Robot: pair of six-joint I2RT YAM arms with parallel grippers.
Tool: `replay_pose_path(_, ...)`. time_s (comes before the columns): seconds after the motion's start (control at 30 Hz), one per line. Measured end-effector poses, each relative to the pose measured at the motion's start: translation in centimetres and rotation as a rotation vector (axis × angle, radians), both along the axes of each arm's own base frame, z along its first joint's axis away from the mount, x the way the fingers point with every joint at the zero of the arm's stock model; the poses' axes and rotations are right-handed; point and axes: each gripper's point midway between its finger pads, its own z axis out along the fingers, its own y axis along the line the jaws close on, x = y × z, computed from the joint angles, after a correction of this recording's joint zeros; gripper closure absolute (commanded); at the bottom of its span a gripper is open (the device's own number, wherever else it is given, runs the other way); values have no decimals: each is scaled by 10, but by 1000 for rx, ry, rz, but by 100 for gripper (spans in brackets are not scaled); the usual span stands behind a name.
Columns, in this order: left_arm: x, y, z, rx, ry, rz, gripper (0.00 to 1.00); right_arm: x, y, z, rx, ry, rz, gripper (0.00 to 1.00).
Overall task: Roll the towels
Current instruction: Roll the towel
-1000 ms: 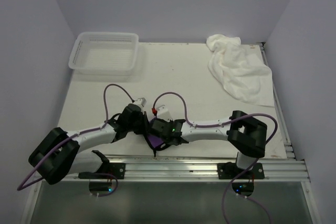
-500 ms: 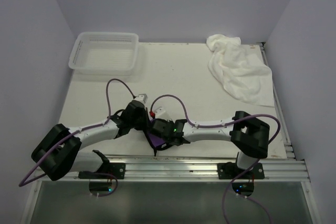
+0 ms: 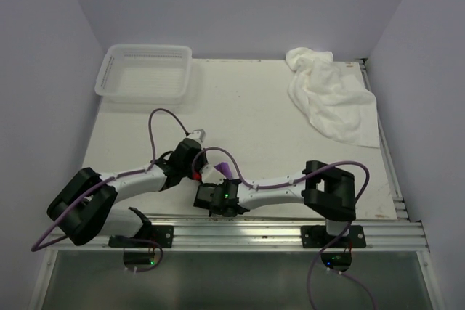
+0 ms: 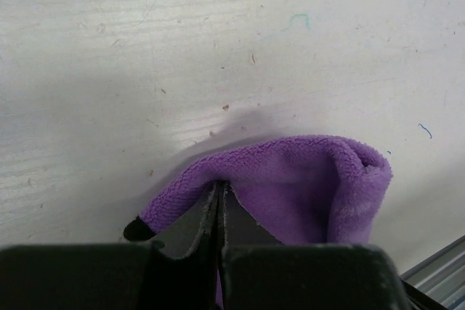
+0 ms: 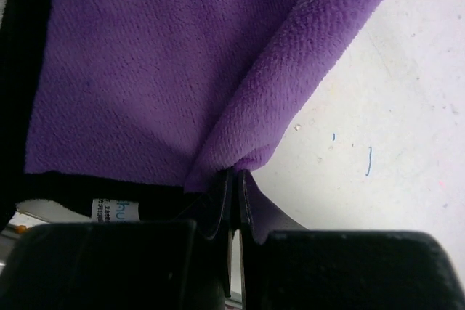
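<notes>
The small purple towel (image 3: 223, 170) with dark trim is bunched between my two grippers near the table's front edge. My left gripper (image 3: 204, 169) is shut on a folded edge of it; in the left wrist view the towel (image 4: 290, 186) arches over the shut jaws (image 4: 220, 195). My right gripper (image 3: 212, 192) is also shut on it, pinching a fold (image 5: 234, 177) while the cloth (image 5: 145, 70) spreads out above. The large fluffy white towel (image 3: 330, 96) lies crumpled at the back right, away from both grippers.
A white plastic mesh basket (image 3: 145, 70) stands at the back left corner. The metal rail (image 3: 276, 234) runs along the front edge close to the grippers. Purple cables loop over both arms. Walls enclose the table on the left, back and right.
My right gripper has turned and moved slightly nearer the front edge, and its elbow has come left. The purple towel is now bunched up and mostly hidden between the grippers. The left gripper has shifted slightly.
</notes>
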Motion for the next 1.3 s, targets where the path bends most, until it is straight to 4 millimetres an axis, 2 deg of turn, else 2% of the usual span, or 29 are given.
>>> replay_pose_path(0.27,0,1,4,-4,-11,2,97,1,1,-1,-189,-139,13,100)
replay_pose_path(0.37,1,12,9,8,-23,16,95,3,0,-2,-256,-188,16,100)
replay_pose_path(0.53,9,31,29,8,-72,55,93,6,-8,-3,-371,-245,40,100)
replay_pose_path(0.67,18,34,55,-10,-129,55,92,9,-17,-4,-463,-264,60,100)
replay_pose_path(0.8,25,20,89,-86,-207,3,90,10,-19,-5,-521,-267,80,100)
replay_pose_path(0.9,26,2,110,-171,-265,-80,84,10,-19,-5,-549,-264,94,100)
replay_pose_path(1.0,22,-22,124,-271,-289,-191,83,9,-19,-5,-571,-262,106,100)
replay_pose_path(1.1,15,-45,125,-339,-286,-308,81,9,-20,-5,-584,-260,114,100)
replay_pose_path(1.3,-10,-96,102,-411,-184,-556,81,9,-19,-5,-596,-257,124,100)
